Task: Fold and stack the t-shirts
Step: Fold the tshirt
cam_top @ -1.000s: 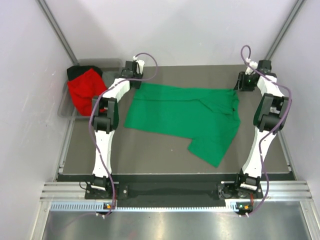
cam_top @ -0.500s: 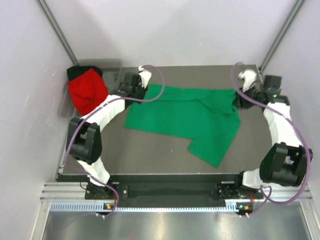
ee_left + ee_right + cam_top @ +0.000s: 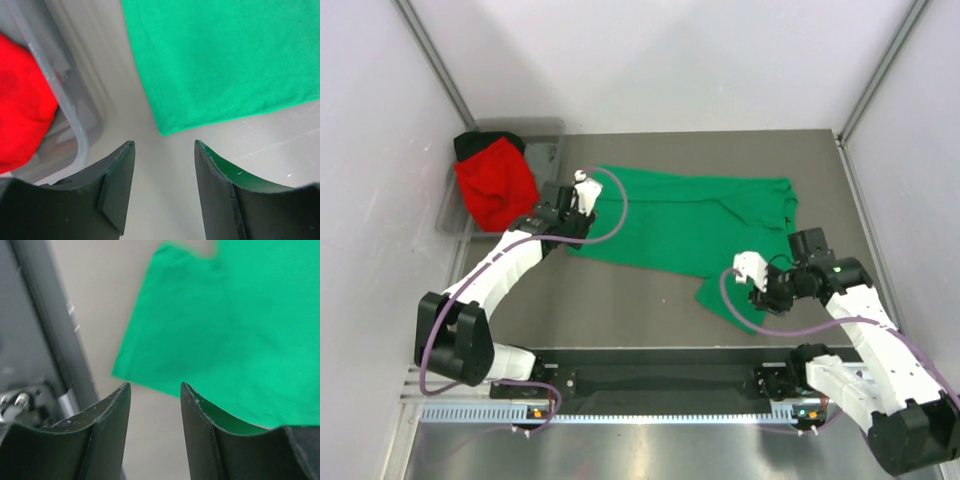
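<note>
Top external count: four t-shirts, one bin, two grippers.
Spread on the table (image 3: 620, 300) lies the green t-shirt (image 3: 690, 225); the red t-shirt, black t-shirt and grey t-shirt sit in the grey bin (image 3: 545, 140), far left. The left gripper (image 3: 164, 147) hangs at the green shirt's left corner, jaws parted and empty. The right gripper (image 3: 155, 390) hangs at its near corner, likewise parted, gripping nothing.

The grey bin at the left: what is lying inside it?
Inside the grey bin a red t-shirt lies on top, with a grey one to its right, and a black t-shirt shows at its far edge. The red one hides the rest of it, and anything beneath cannot be seen.
</note>
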